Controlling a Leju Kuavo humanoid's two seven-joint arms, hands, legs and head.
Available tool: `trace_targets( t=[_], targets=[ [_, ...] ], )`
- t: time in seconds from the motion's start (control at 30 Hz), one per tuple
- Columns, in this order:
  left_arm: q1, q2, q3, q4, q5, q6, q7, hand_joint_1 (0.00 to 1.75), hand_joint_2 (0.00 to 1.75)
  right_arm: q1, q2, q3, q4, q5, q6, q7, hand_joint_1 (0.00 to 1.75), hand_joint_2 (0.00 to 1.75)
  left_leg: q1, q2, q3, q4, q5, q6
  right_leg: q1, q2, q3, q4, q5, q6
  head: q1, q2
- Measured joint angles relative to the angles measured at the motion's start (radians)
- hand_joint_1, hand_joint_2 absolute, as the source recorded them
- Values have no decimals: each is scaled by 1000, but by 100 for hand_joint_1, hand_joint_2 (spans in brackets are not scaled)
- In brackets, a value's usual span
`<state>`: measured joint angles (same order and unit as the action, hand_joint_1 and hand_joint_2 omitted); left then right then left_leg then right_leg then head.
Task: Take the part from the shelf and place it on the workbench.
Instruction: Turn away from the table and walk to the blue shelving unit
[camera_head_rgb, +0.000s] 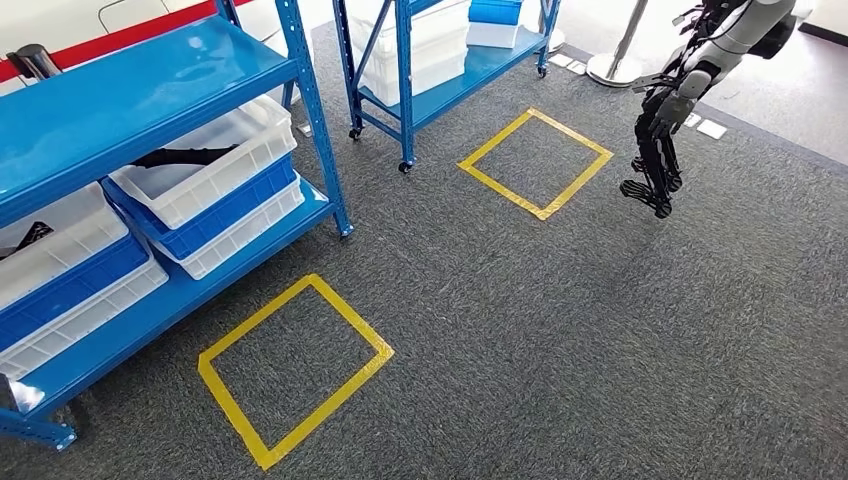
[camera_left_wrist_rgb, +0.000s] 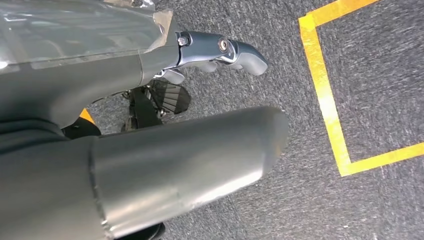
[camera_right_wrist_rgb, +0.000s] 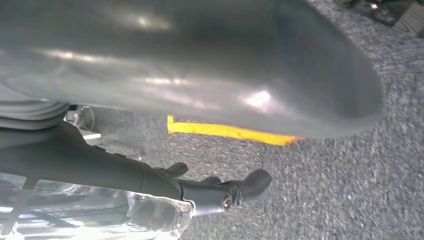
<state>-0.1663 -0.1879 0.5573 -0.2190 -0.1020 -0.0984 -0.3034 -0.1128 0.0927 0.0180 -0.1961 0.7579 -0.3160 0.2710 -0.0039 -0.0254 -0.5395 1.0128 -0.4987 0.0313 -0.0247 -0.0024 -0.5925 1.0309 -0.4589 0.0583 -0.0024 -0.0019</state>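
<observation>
A black part (camera_head_rgb: 185, 155) lies in a white bin (camera_head_rgb: 250, 150) on the blue shelf (camera_head_rgb: 130, 90) at the left. A second black part (camera_head_rgb: 30, 236) shows in the bin further left. My right hand (camera_head_rgb: 655, 185) hangs over the carpet, fingers loosely apart and holding nothing. In the right wrist view the right hand (camera_right_wrist_rgb: 210, 192) hovers above carpet near a strip of yellow tape (camera_right_wrist_rgb: 225, 131). My left hand (camera_left_wrist_rgb: 215, 50) also hangs over carpet with its thumb out and nothing in it, beside a yellow square's corner (camera_left_wrist_rgb: 340, 160).
Stacked white and blue bins (camera_head_rgb: 60, 290) fill the shelf's lower tier. A second blue shelf (camera_head_rgb: 440, 70) on castors stands behind. Two yellow tape squares (camera_head_rgb: 295, 370) (camera_head_rgb: 535, 160) mark the grey carpet. A stanchion base (camera_head_rgb: 615, 68) stands at the back.
</observation>
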Motion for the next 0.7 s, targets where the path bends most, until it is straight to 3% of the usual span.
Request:
trace_targets(
  t=[0.1,0.17,0.27,0.3,0.33,0.37,0.4,0.47,0.5,0.63,0.7],
  targets=[
    [-1,1,0,0,4,0,-2,0,0,0,1,0,0,5,-1,0,0,0,3,2,1,6,-11,-10,-2,1,6,-1,-4,-26,-2,0],
    [-1,2,0,-1,7,0,-3,0,0,-1,2,0,0,7,-1,0,0,0,7,9,-23,64,-45,-21,-6,1,13,-3,-9,-39,-4,0],
    [1,2,-1,-1,9,0,-3,0,0,-2,2,0,0,9,-1,1,0,0,11,18,-132,258,-122,-32,-3,-2,22,-3,-18,-51,-5,0],
    [2,3,-1,-1,9,0,-3,0,0,-2,2,0,0,9,-1,1,0,0,12,19,-160,294,-123,-32,-2,-2,24,-3,-21,-54,-5,0],
    [4,3,-1,-1,9,0,-3,0,0,-1,1,0,0,9,-1,1,0,0,13,20,-170,291,-101,-31,-1,-1,28,-3,-23,-55,-5,0],
    [4,3,-1,-1,10,0,-3,0,0,-1,1,0,0,9,-1,1,0,0,14,20,-159,251,-64,-28,-1,0,33,-3,-26,-55,-5,0],
    [4,3,-1,-1,10,0,-4,0,0,-1,2,0,0,10,-1,1,0,0,13,22,-132,179,-17,-22,-1,1,38,-3,-30,-54,-5,0],
    [2,5,-1,-1,10,0,-4,0,0,-3,3,0,0,12,0,1,0,0,8,26,-80,59,35,-11,3,2,47,-4,-38,-47,-5,0],
    [1,6,-1,-1,10,0,-5,0,0,-4,4,0,0,13,1,1,0,0,5,27,-66,27,42,-7,5,2,48,-4,-42,-42,-5,0],
    [1,6,-1,-1,13,1,-5,0,0,-10,5,0,-1,21,5,5,0,0,1,22,-44,-2,40,11,8,-2,51,2,-54,-23,-4,0],
    [0,6,-1,-1,15,1,-6,0,0,-13,5,0,-2,23,7,8,0,0,6,22,-24,-20,44,22,11,-2,11,84,-87,-27,-2,0]
  ],
)
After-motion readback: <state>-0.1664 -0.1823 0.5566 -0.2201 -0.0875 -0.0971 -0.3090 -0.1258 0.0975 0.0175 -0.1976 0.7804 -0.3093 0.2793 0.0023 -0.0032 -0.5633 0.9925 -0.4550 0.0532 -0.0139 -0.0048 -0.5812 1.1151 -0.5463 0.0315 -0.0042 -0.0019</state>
